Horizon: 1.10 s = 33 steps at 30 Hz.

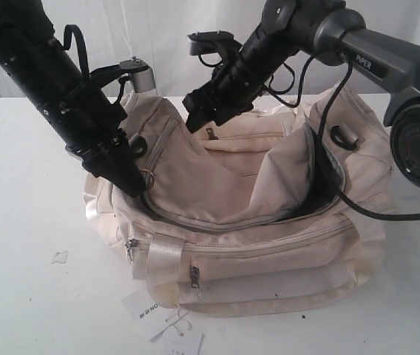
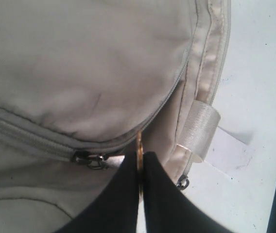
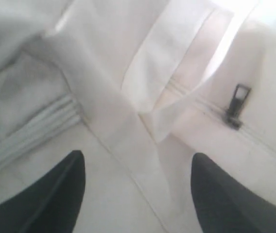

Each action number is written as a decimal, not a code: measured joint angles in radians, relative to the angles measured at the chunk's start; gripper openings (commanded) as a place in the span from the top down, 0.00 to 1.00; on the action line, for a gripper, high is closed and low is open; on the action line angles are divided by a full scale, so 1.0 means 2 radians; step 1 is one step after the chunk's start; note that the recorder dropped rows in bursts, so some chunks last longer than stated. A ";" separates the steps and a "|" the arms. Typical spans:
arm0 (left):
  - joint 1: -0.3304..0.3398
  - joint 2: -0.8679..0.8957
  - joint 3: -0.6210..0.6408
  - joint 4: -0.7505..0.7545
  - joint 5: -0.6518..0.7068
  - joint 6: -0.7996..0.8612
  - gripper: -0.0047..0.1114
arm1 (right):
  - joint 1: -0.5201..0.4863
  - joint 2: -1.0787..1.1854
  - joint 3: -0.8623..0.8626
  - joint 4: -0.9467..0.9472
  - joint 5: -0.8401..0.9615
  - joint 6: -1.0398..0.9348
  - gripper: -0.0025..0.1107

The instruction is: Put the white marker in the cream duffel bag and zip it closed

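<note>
Zip (image 1: 225,224) on your cream duffel bag (image 1: 269,255) gapes open, white marker unseen; left gripper (image 2: 139,158) clamps a gold ring (image 2: 139,144), right gripper (image 3: 138,162) spread empty.

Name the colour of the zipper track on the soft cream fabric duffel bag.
Grey zipper track on the soft cream duffel bag; clearest in the left wrist view.

A: Bags?
B: One cream duffel bag (image 1: 254,222).
A: Tags?
B: Two paper hang tags (image 1: 145,314) (image 1: 184,342).
A: Grippers?
B: Two: left gripper (image 1: 140,185), right gripper (image 1: 197,112). One table (image 1: 18,222).
</note>
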 measured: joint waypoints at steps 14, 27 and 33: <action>0.000 0.000 0.000 0.000 0.000 0.000 0.96 | -0.011 0.026 -0.010 0.150 -0.016 -0.171 0.45; 0.000 0.000 0.000 0.000 0.000 0.000 0.96 | -0.014 0.041 -0.010 0.222 -0.048 -0.259 0.52; 0.000 0.000 0.000 0.000 0.000 0.001 0.96 | -0.014 0.041 -0.010 0.232 -0.051 -0.263 0.58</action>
